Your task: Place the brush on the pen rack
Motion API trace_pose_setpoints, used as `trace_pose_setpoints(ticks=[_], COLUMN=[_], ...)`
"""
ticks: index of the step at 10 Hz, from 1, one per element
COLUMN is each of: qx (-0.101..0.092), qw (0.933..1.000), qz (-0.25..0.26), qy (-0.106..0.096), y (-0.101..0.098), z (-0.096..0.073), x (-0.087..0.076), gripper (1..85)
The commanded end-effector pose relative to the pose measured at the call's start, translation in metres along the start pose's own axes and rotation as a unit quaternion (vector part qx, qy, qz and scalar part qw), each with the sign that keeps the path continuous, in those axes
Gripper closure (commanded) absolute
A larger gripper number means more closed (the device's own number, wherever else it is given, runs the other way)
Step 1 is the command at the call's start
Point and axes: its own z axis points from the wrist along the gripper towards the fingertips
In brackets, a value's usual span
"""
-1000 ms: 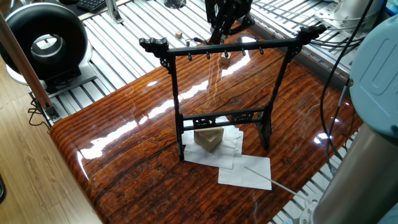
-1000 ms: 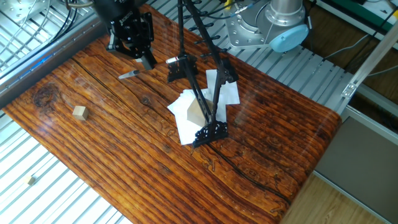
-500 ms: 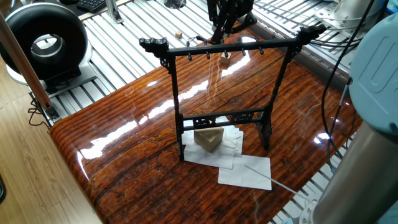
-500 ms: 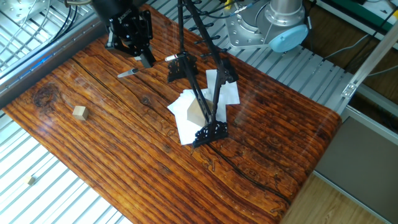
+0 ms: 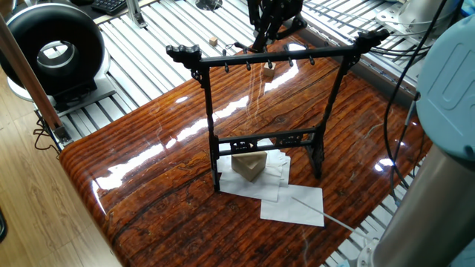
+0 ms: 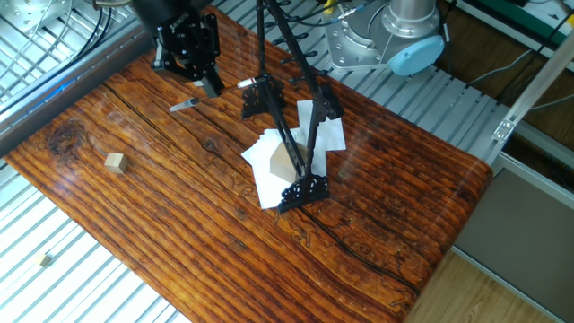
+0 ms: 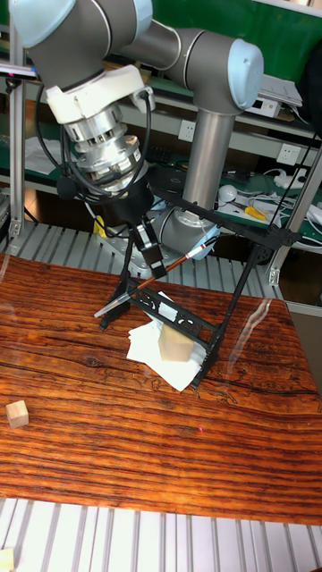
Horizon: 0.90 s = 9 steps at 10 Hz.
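In one fixed view the pen rack [image 5: 263, 119] stands upright in the middle of the counter [image 5: 148, 159], white paper sheets [image 5: 293, 202] between its feet with a tan wedge block [image 5: 249, 166] between the uprights; the tool [image 5: 271, 22] shows only at the far edge, behind the top crossbar, and its jaws cannot be read here; no brush hangs from the pegs, so the placing is not yet done.

In the other fixed view the tool [image 6: 208, 82] hangs over the far left part of the counter, just beside the rack's far end; a slim dark shaft with a pale tip, the brush [image 6: 186, 106], pokes out below and to the left of it, clear of the rack.

In the tall fixed view the matter is plainest; the tool [image 7: 154, 256] is closed on the brush [image 7: 148, 282], which lies tilted, its pale tip low at the left and its reddish end high at the right, near the crossbar but apart from the pegs; I judge the pick-up done and the carry to the rack under way, with the hanging on a peg left.

The counter is glossy red-brown wood with strong grain, set on slatted metal; a small wooden cube [image 7: 16, 414] lies at the near left; shelves, cables and a green panel fill the room behind.
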Motion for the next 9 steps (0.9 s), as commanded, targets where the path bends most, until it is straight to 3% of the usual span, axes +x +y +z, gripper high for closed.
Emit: trace_pose_setpoints(ticks=[1,9], qx=[0.002,0.011], qw=[1.0000,0.9999], qz=[0.004,0.004], qy=[0.000,0.010], y=[-0.0042,-0.0121], z=[-0.0017,0.0041], x=[-0.0073,-0.0071], gripper=[84.7,84.7])
